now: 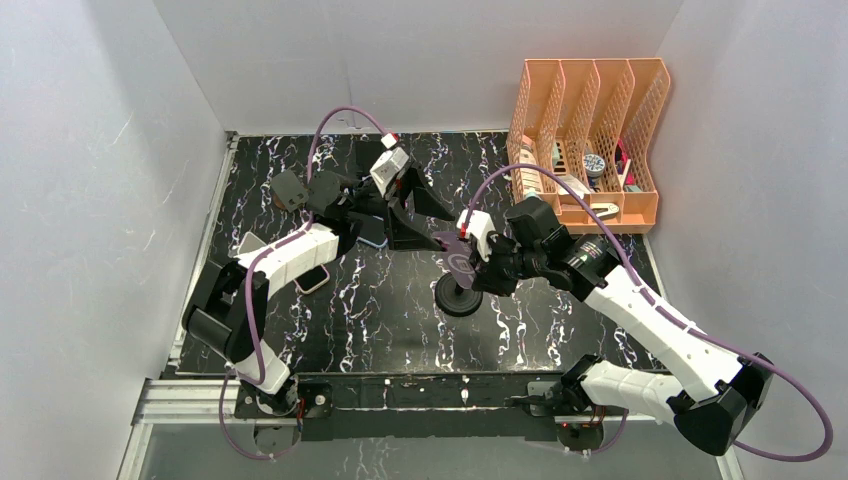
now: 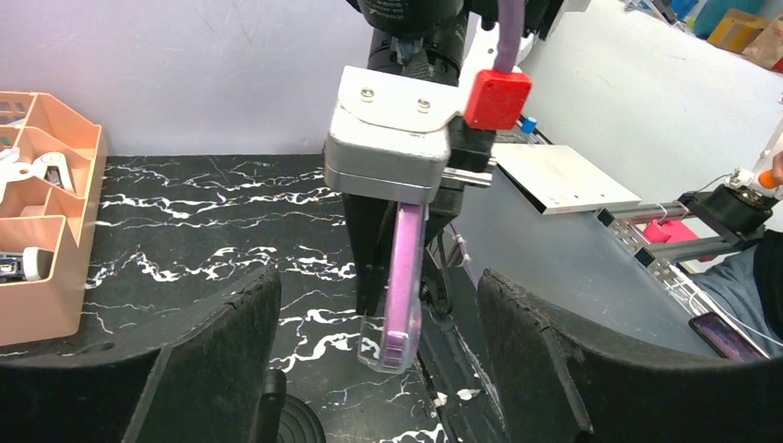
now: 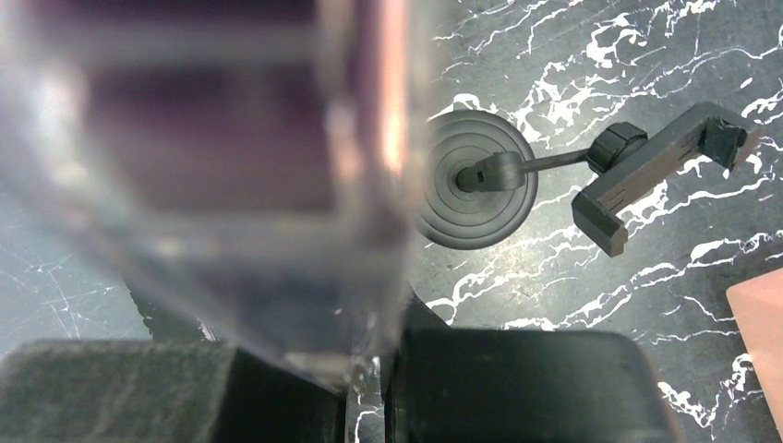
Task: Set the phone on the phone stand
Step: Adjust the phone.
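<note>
Left wrist view is showing the right pincer (image 2: 388, 286) pinching the phone (image 2: 403, 277) on edge, its purple rim and clear case pointing down at the desk (image 2: 185, 221), while the left pincer (image 1: 408, 212) is standing spread wide, its fingers (image 2: 212, 369) flanking the frame. Top external view is showing the phone hanging just above the round base of the phone stand (image 1: 458, 297) near the desk's middle, with the left pincer at 11 o'clock from the right one. Right wrist view is showing the stand's clamp reaching out at 3 o'clock from its base, apart from the blurred phone.
</note>
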`<action>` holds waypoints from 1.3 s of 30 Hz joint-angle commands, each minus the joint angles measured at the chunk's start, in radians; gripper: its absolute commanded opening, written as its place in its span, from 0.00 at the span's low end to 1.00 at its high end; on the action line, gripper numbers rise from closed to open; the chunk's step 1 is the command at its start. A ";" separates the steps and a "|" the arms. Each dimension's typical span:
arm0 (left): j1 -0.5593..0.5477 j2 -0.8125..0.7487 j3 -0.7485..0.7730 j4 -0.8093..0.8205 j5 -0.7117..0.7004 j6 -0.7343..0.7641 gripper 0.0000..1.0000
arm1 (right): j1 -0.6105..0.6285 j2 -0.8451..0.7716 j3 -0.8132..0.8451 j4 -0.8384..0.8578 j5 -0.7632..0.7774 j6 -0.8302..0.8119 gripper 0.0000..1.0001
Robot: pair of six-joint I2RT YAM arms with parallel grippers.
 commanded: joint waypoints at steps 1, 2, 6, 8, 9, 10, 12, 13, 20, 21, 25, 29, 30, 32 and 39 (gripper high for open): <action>-0.012 0.019 0.050 0.030 -0.020 -0.001 0.76 | 0.001 -0.001 0.010 0.098 -0.071 0.019 0.01; -0.017 0.027 0.053 0.032 -0.019 -0.005 0.76 | 0.000 0.002 0.011 0.103 -0.078 0.020 0.01; -0.039 0.056 0.060 0.032 -0.025 -0.011 0.77 | 0.002 0.027 0.021 0.116 -0.106 0.023 0.01; -0.050 0.067 0.061 0.032 -0.027 -0.011 0.77 | 0.001 0.040 0.025 0.120 -0.115 0.024 0.01; -0.055 0.073 0.061 0.032 -0.029 -0.012 0.77 | 0.001 0.045 0.026 0.123 -0.121 0.025 0.01; -0.060 0.077 0.063 0.032 -0.027 -0.014 0.76 | 0.002 0.049 0.028 0.125 -0.125 0.025 0.01; -0.064 0.084 0.065 0.032 -0.026 -0.017 0.73 | 0.002 0.053 0.030 0.129 -0.130 0.027 0.01; -0.065 0.088 0.065 0.032 -0.020 -0.018 0.67 | 0.002 0.052 0.030 0.131 -0.131 0.028 0.01; -0.069 0.094 0.068 0.032 0.003 -0.024 0.00 | 0.000 -0.029 0.000 0.205 -0.061 0.050 0.01; -0.068 0.088 0.062 0.032 -0.005 -0.012 0.00 | 0.000 -0.057 -0.014 0.235 -0.037 0.062 0.01; -0.066 0.066 0.046 0.032 -0.038 0.027 0.00 | 0.001 -0.188 -0.085 0.356 0.037 0.090 0.01; -0.059 0.059 0.047 0.030 -0.059 0.041 0.00 | 0.000 -0.275 -0.157 0.462 0.067 0.118 0.18; -0.057 0.056 0.048 0.030 -0.064 0.044 0.00 | 0.001 -0.288 -0.170 0.480 0.066 0.121 0.30; -0.054 0.052 0.051 0.030 -0.071 0.047 0.00 | 0.000 -0.305 -0.189 0.507 0.064 0.125 0.47; -0.051 0.044 0.062 0.032 -0.100 0.049 0.00 | 0.001 -0.319 -0.228 0.570 0.057 0.122 0.66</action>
